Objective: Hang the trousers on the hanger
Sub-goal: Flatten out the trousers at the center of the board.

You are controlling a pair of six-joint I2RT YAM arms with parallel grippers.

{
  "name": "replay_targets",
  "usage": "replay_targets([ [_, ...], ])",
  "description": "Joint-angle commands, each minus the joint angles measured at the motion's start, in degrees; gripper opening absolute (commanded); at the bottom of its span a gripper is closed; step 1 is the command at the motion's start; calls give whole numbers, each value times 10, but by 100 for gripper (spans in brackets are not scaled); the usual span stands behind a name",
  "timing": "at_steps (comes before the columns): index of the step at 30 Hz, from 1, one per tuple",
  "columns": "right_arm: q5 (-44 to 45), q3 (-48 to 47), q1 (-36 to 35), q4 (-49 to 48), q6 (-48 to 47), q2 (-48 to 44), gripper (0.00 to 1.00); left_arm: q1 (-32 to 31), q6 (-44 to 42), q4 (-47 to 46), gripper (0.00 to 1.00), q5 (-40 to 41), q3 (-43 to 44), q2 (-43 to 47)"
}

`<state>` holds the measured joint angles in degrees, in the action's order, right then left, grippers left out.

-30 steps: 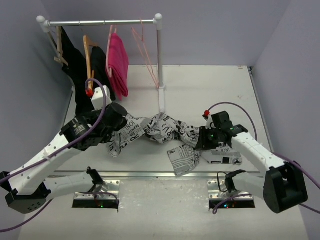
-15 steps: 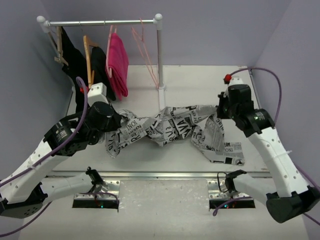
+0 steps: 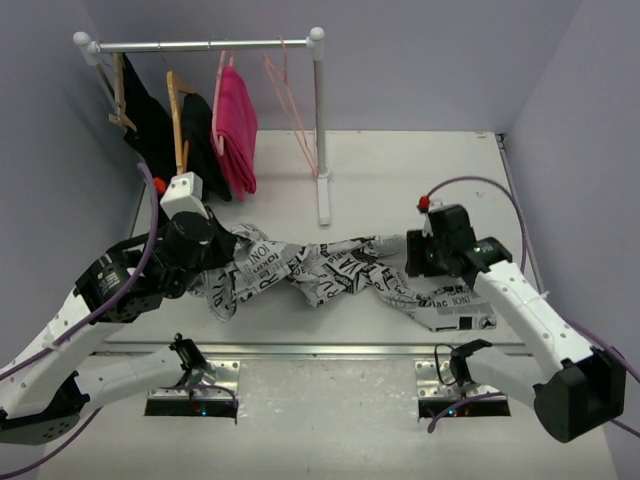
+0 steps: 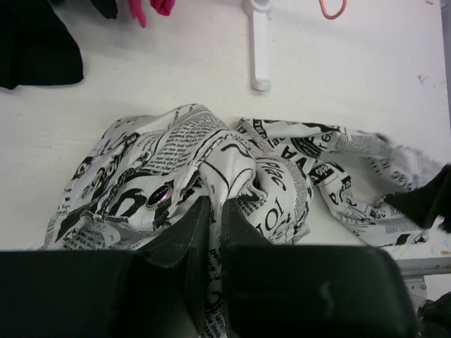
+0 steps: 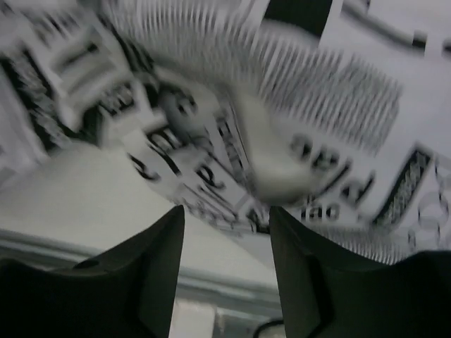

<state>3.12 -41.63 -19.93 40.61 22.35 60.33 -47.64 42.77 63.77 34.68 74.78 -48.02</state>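
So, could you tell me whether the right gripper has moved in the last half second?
Yes. The right gripper has drawn back toward the arms' side and to the left, closer to the rack's upright post.

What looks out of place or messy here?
The white newspaper-print fabric trousers lie crumpled and twisted across the white table, while the thin pink wire hanger hangs bare on the metal rail.

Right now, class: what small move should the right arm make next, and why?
Probably lower and close the open right fingers on the white newspaper-print fabric trousers beneath them, because the left fingers pinch the other end.
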Motion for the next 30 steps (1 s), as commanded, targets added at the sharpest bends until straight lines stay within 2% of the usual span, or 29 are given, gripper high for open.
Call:
replay_targets([
  [1,22,43,1,-7,40,-56,56,4,32,7,0,52,20,21],
  [5,3,79,1,-4,58,-91,63,4,48,17,1,49,0,52],
  [7,-1,99,-4,-9,70,-96,75,4,50,15,1,46,-7,66],
  [9,0,88,-8,1,78,-78,78,4,52,17,0,49,-4,71],
  [12,12,77,-7,19,91,-8,76,3,52,25,0,56,18,63],
  [14,7,92,-7,-4,106,27,72,3,52,29,0,68,37,53],
  [18,24,132,-6,-60,137,96,53,3,66,54,0,102,106,26],
  [20,21,129,-5,-75,149,150,47,4,71,78,0,136,153,10],
  [24,56,91,16,-82,144,231,47,4,58,118,0,176,254,-22],
  [26,69,60,58,-78,126,266,50,4,39,118,0,172,284,-22],
  [30,116,17,135,-77,112,313,58,3,31,118,0,170,281,3],
])
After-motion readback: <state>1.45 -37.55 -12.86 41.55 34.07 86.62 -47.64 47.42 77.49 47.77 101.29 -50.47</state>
